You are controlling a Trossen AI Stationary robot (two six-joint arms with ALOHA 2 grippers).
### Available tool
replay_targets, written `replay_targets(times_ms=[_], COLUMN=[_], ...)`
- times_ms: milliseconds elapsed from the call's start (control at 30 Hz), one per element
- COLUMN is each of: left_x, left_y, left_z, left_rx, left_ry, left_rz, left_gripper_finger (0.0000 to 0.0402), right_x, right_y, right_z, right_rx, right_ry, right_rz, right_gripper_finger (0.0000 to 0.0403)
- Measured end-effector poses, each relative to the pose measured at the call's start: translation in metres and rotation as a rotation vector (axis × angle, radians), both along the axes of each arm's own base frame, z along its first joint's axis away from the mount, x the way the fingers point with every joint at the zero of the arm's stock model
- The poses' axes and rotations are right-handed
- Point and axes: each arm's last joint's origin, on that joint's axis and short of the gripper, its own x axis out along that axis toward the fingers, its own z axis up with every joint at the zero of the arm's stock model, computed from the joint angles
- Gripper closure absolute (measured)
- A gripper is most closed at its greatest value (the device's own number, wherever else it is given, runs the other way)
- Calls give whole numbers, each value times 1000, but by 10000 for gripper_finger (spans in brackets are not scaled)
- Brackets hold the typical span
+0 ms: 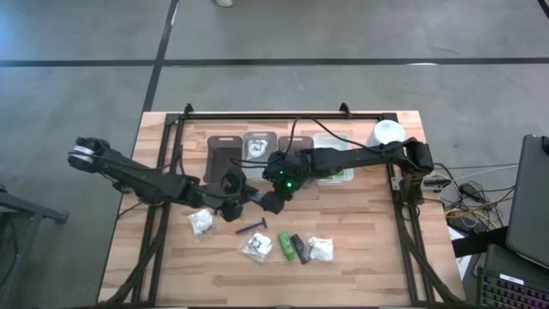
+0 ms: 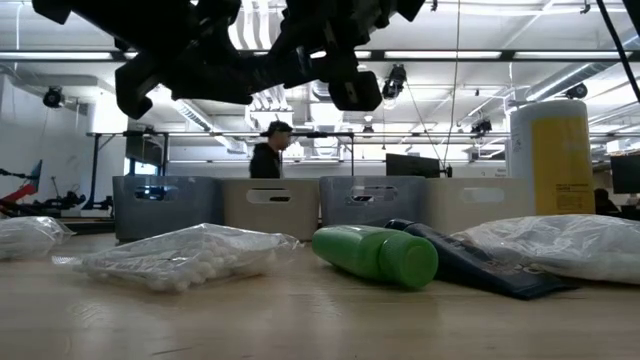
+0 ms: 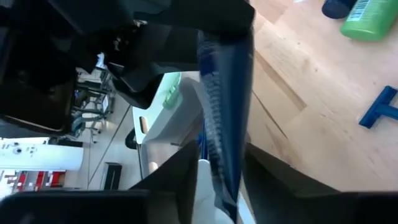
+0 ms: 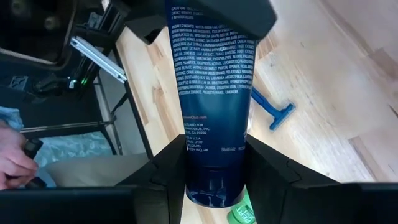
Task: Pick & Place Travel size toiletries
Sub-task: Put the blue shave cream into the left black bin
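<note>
Above the table's middle, the right gripper (image 4: 211,163) clamps a dark tube (image 4: 211,93), long axis between its fingers; the left gripper (image 3: 217,163) appears to be closing on its other end.

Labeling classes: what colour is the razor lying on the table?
Blue razor, handle and head alike; clearest in the right wrist view.

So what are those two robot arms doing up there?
Both arms meet above the wooden table at one dark blue printed tube. The right gripper clamps one end; the left gripper is at the other, likely a handover. A blue razor, small green bottle and white clear-wrapped packets lie below.
</note>
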Motion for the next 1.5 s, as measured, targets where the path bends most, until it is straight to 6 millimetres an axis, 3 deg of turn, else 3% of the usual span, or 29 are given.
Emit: replay_targets(times_ms=[500, 833, 1000, 1200, 1333, 1500], left_x=[2, -7, -25, -61, -84, -100], left_y=[0, 3, 10, 21, 27, 31], left_z=[-2, -5, -3, 0, -6, -16], left_rx=[-10, -105, -189, -461, -845, -1352], left_ry=[10, 46, 59, 22, -121, -335], left_rz=[45, 152, 281, 548, 799, 1011], left_gripper_finger=[385, 394, 395, 395, 396, 396], right_x=[1, 1, -5, -27, -41, -46], right_y=[-7, -7, -7, -14, -21, -25], right_z=[0, 4, 18, 50, 65, 72], right_rx=[6, -10, -84, -295, -399, -438], right_ry=[15, -16, -57, -96, -96, -117], right_rz=[-85, -97, -130, -376, -556, -611], right_gripper_finger=[272, 190, 151, 112, 96, 85])
